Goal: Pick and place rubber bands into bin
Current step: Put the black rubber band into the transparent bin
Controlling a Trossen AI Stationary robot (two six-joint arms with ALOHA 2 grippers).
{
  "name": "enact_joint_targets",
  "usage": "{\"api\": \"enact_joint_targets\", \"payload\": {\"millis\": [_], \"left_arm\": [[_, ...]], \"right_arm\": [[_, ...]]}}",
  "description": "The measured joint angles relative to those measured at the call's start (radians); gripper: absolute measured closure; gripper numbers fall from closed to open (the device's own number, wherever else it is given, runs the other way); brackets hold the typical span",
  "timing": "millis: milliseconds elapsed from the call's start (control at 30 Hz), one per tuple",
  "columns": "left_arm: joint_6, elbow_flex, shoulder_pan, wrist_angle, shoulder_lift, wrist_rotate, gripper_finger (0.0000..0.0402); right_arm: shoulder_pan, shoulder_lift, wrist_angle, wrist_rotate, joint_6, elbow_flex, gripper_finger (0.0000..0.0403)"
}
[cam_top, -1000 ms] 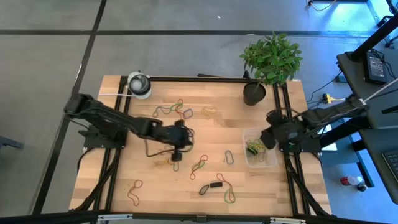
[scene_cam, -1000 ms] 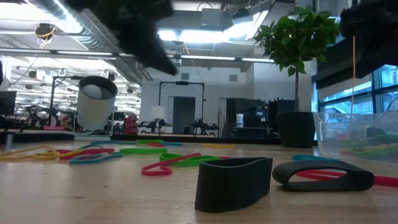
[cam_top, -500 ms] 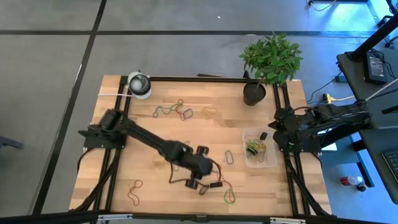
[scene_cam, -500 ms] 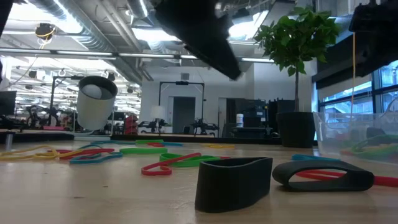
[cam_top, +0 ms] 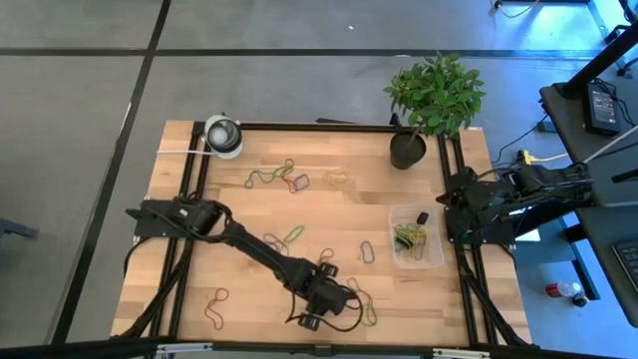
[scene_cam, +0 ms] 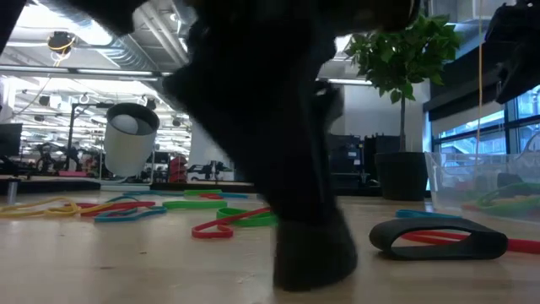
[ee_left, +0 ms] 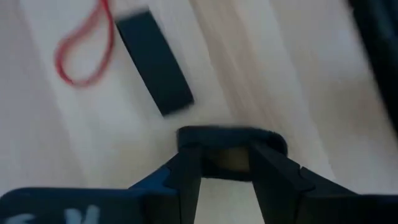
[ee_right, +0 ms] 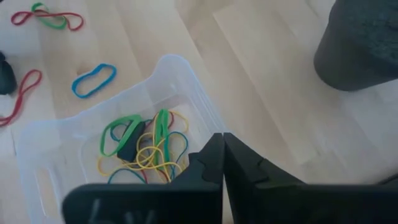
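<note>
Rubber bands [cam_top: 289, 179] lie scattered over the bench [cam_top: 239, 209], and the one now in play is a wide dark band [ee_left: 230, 138] near the front edge, at about 6 o'clock. The left fingers [ee_left: 186, 180] were pinched shut over the middle of the bench a second ago. The left arm has since swung forward and dropped low, and they now stand wide, one on each side of that band, not yet closed on it. In the low view the arm fills the place where the band stood. A second dark band [ee_left: 155, 62] and a red loop [ee_left: 81, 50] lie just beyond, towards 5 o'clock.

Farther back, at about 3 o'clock, the bin [cam_top: 431, 257] holds a tangle of green, yellow and blue loops [ee_right: 146, 146], and a small dark piece [cam_top: 421, 216] now shows inside it. The right fingers [ee_right: 214, 163] are pressed together and empty, and they have pulled back from over the bin to its outer rim. A blue band [ee_right: 93, 81] lies just outside the bin wall.

By my reading one delivery is finished and the next pick is a squeeze away. Many loops remain, some of them towards 11 and 12 o'clock.
</note>
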Motion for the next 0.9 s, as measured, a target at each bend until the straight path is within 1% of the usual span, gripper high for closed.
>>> {"api": "enact_joint_targets", "payload": {"millis": [67, 167, 233, 333, 367, 467, 633, 767, 900], "left_arm": [[-0.042, 0.002, -0.009, -0.044, 0.007, -0.021, 0.0282], [-0.079, 0.005, -0.011, -0.053, 0.019, -0.031, 0.0299], [-0.098, 0.006, -0.004, -0.053, 0.022, -0.018, 0.0323], [-0.108, 0.004, 0.016, -0.049, 0.018, 0.021, 0.0382], [-0.114, 0.002, 0.023, -0.049, 0.014, 0.026, 0.039], [-0.121, -0.002, 0.048, -0.048, -0.006, 0.029, 0.0399], [-0.105, 0.0, 0.119, -0.04, -0.091, -0.057, 0.0399], [-0.026, -0.001, 0.174, -0.016, -0.14, -0.117, 0.0399], [0.091, 0.004, 0.256, 0.101, -0.167, -0.186, 0.0399]], "right_arm": [[0.0, -0.007, 0.0, 0.0, -0.015, 0.0, 0.0391], [0.0, -0.013, 0.0, 0.0, -0.039, 0.0, 0.0392], [0.0, -0.014, 0.0, -0.001, -0.054, 0.0, 0.0395], [0.0, -0.013, 0.0, -0.001, -0.072, 0.0, 0.0397], [0.0, -0.013, 0.0, -0.001, -0.073, 0.0, 0.0397], [0.0, -0.014, 0.0, -0.001, -0.074, 0.0, 0.0394], [0.0, -0.016, 0.0, -0.001, -0.074, 0.0, 0.039], [0.0, -0.016, 0.0, -0.001, -0.074, 0.0, 0.0395], [0.0, -0.017, 0.0, 0.0, -0.073, 0.0, 0.0396]]}}
